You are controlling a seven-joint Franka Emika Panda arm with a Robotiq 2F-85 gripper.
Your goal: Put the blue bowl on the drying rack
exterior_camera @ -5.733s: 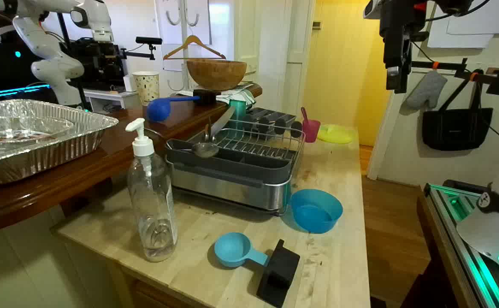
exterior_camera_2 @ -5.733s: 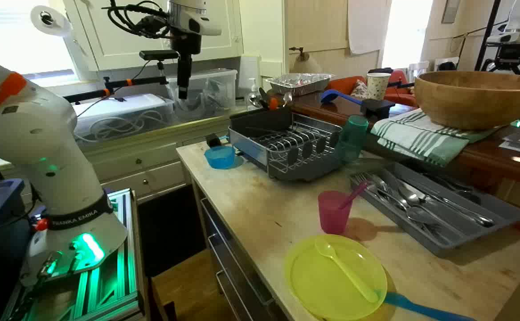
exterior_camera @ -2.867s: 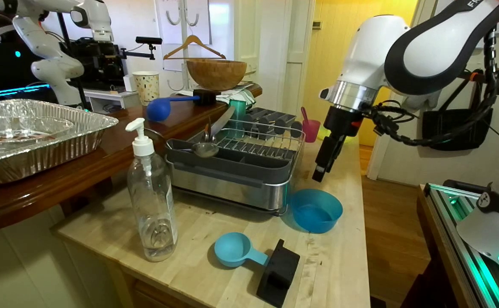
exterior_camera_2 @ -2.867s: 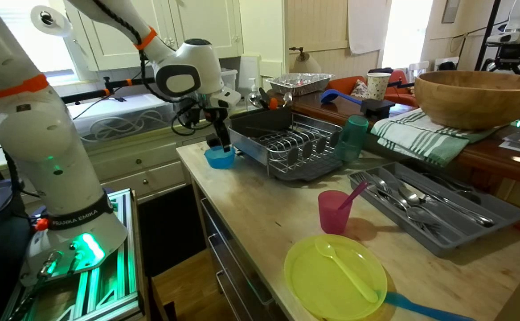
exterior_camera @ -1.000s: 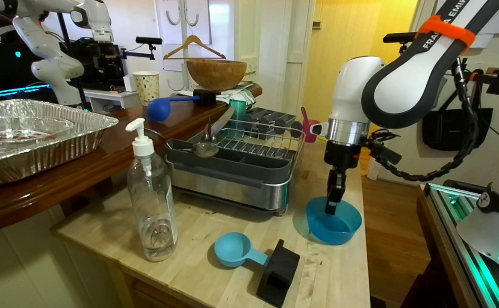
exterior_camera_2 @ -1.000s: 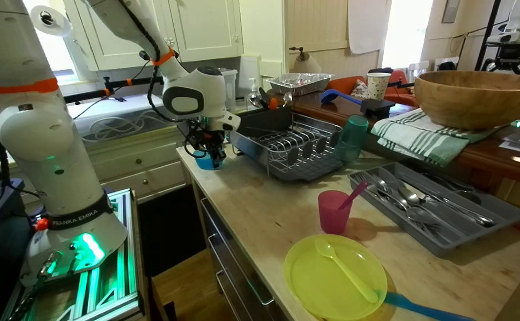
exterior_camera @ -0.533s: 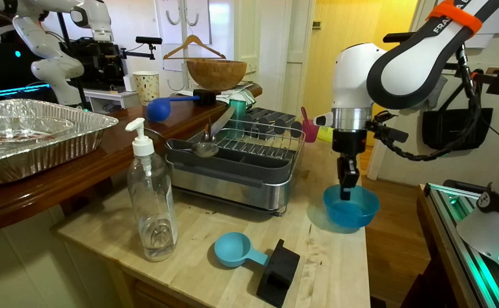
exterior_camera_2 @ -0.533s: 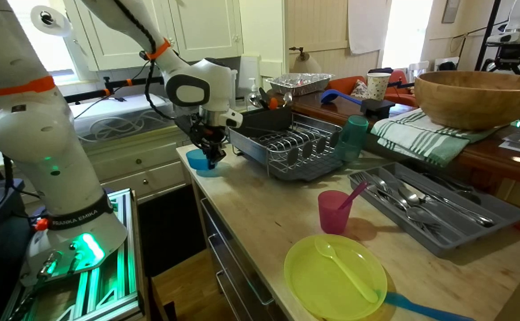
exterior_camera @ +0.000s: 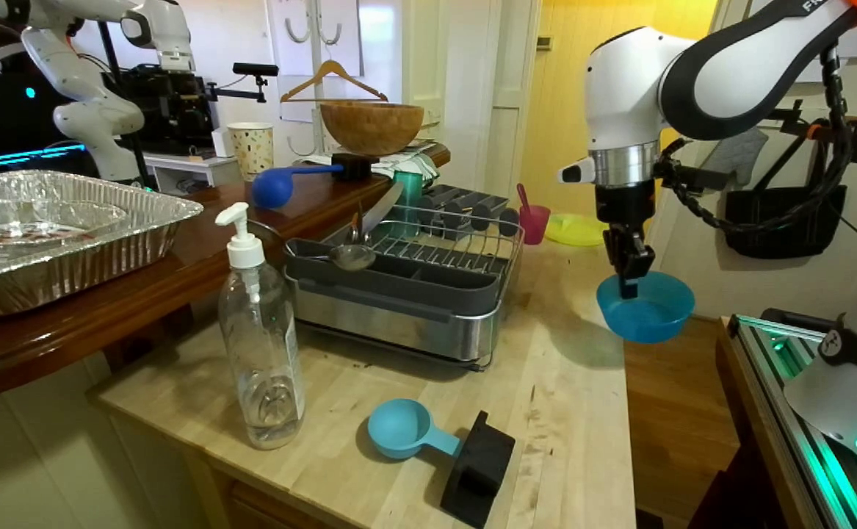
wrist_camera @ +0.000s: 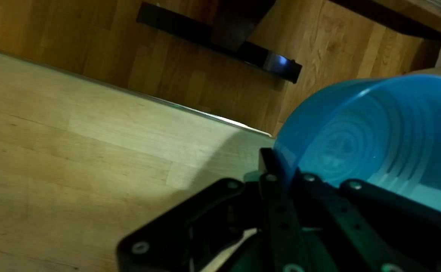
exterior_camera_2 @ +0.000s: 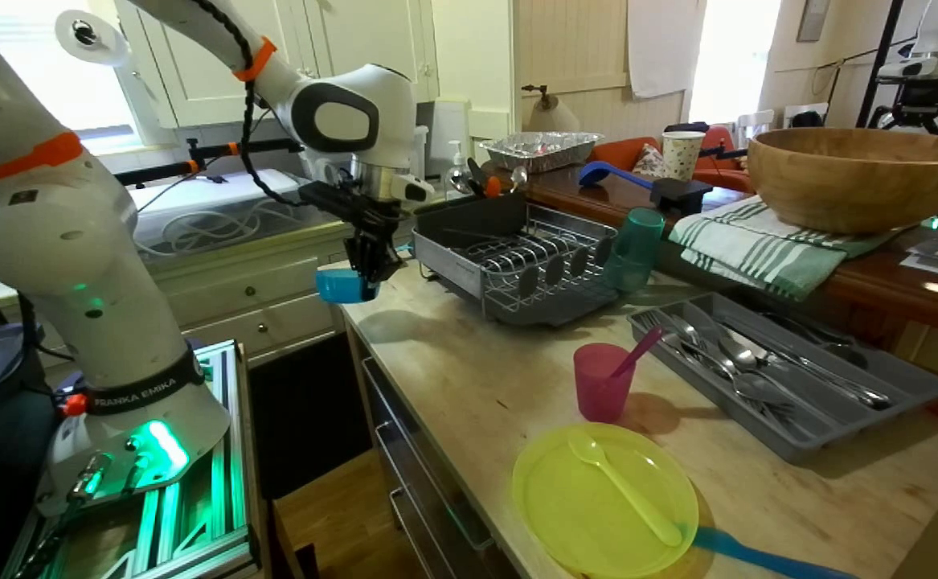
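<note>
The black hand point(wrist_camera: 284, 172) pinches the round, ringed blue bowl point(wrist_camera: 371, 139) by its edge; the metal-sided wire rack point(exterior_camera: 399, 330) stands on the grained wooden bench point(exterior_camera: 568, 448).

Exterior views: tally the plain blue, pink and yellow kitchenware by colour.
Yellow: 2 (plate, spoon)
Pink: 2 (cup, pink handle leaning in it)
Blue: 4 (blue bowl, scoop, ladle, blue handle at the plate's edge)
Total: 8

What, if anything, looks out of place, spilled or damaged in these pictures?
The blue bowl, its rim pinched in the claw, seems to hang mostly past the edge of the wooden counter, over the floor; odd, since it should go on the drying rack. I see no spill or damage.
</note>
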